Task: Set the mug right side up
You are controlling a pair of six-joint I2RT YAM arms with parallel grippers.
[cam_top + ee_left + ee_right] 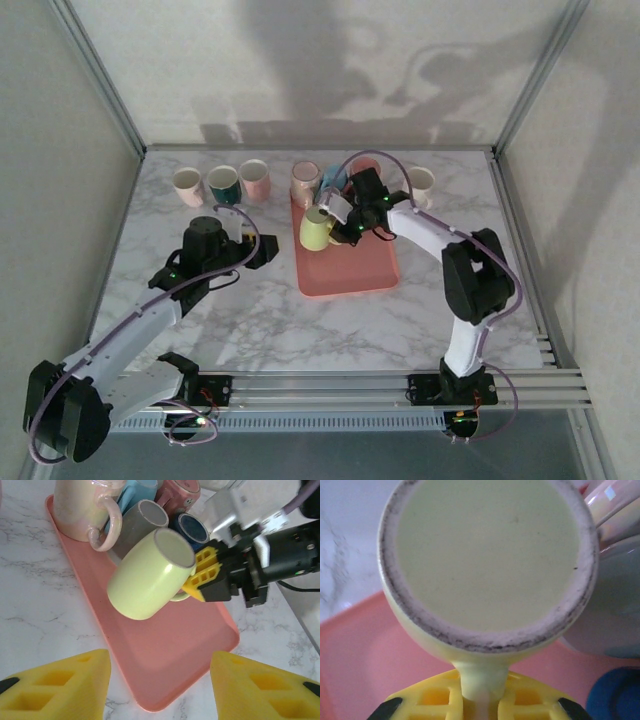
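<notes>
Yellow-green glazed ceramic mug (150,575) hangs tilted over the flat pink plastic tray (165,680), base up and mouth slanting towards the tray floor; whether its rim touches the tray I cannot tell. The right gripper (200,577) has its yellow fingers pinched on the mug's handle. The left gripper (258,252) sits off the tray's left edge, fingers apart and holding nothing. Good practice here: grip the handle firmly, lift clear of the cluster of other mugs (150,515) at the tray's far end, roll the wrist slowly until the mouth faces up, then lower onto the tray's bare near half.
</notes>
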